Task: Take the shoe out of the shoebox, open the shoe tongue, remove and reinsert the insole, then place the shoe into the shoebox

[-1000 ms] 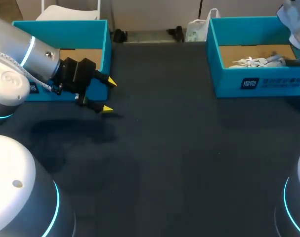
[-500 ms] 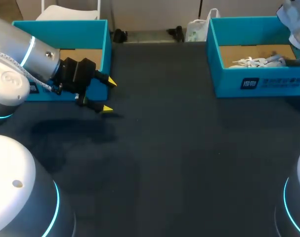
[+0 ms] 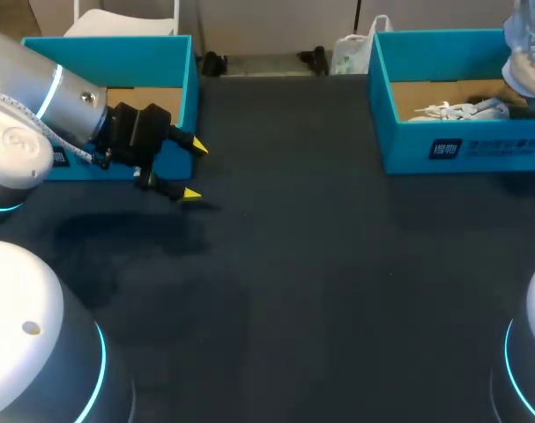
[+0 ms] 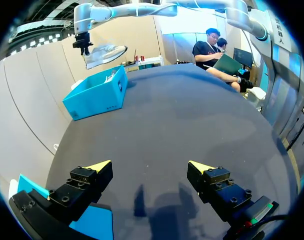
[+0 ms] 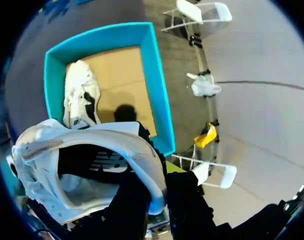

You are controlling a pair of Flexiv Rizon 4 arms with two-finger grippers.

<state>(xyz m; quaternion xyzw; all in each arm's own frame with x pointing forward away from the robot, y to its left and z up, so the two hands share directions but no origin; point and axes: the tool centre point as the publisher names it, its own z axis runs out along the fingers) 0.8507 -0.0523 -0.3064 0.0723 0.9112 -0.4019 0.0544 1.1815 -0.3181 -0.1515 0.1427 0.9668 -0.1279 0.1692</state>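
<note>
Dark tabletop point(image 3: 293, 282) carried a blue shoebox point(image 3: 465, 145) with its top open. Above the shoebox hung a white shoe point(image 5: 86, 165), clear of the box walls. The right gripper point(image 5: 159, 186) was closed on this shoe, with the shoe's rim pinched between its two fingers. Inside the shoebox, a second shoe point(image 5: 81, 95) lay on the cardboard floor, close beside one wall. Well apart from the shoebox, across the table, the left gripper point(image 3: 196, 170) hovered low over the surface. Its fingers stood wide apart and had hold of nothing. Another blue box point(image 3: 117, 53) stood just beside that gripper, on the side away from the shoebox.
</note>
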